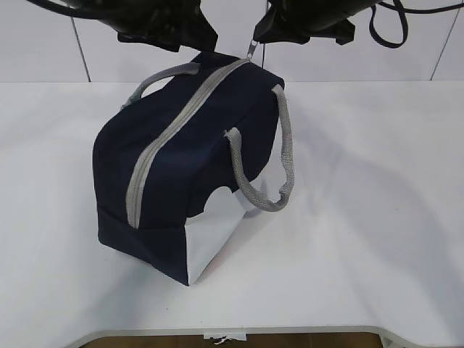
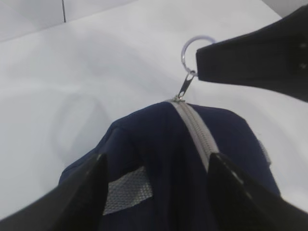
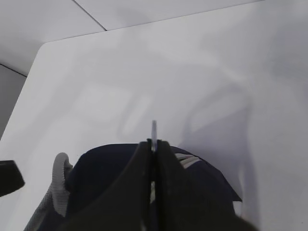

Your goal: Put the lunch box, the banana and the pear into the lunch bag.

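We see lunch bag (image 1: 181, 174) on white table (image 1: 377, 217), zipper (image 1: 156, 156) closed. Right gripper (image 3: 153, 144) clenched on metal ring pull (image 2: 192, 48) at bag's far end. Left gripper (image 2: 154, 168) spread wide over bag top, probably not touching.

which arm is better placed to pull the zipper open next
Right. The right gripper is already shut on the ring pull at the far end of the closed zipper. The left gripper is open, straddling the bag top, better suited to steadying it.
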`<state>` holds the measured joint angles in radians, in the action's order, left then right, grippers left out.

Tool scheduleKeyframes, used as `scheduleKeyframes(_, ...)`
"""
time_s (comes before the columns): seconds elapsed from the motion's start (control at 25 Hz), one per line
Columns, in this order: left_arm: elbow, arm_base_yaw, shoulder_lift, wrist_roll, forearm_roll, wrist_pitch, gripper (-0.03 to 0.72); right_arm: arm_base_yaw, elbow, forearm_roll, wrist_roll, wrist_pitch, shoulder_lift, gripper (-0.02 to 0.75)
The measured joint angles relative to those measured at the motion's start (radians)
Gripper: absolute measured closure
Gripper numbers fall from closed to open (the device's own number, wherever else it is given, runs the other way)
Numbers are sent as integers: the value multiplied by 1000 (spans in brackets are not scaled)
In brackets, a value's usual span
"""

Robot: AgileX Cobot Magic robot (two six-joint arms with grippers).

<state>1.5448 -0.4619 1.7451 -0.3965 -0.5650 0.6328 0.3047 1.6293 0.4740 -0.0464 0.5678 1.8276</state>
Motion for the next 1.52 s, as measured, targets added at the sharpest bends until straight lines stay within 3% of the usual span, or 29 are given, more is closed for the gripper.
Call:
scheduleKeyframes(0.52, 7, 0, 112, 2, -14, -48, 213, 0, 0, 30, 3, 0, 2, 737)
scheduleKeyframes(0.6, 8, 0, 122, 2, -14, -49, 276, 0, 0, 34, 6, 0, 2, 737)
scheduleKeyframes(0.76, 8, 0, 126, -2, -16, -50, 573, 0, 0, 36, 10, 0, 2, 737)
scheduleKeyframes(0.84, 13, 0, 126, -21, -16, -45, 643, 0, 0, 38, 10, 0, 2, 737)
scheduleKeyframes(1.0, 74, 0, 132, -45, 21, 36, 659, 0, 0, 40, 13, 0, 2, 737)
scheduleKeyframes(1.24, 210, 0, 132, -56, 160, 244, 662, 0, 0, 44, 18, -15, 2, 737)
scheduleKeyframes(1.52, 321, 0, 133, -122, 187, 412, 664, 0, 0, 52, 21, -36, 4, 737)
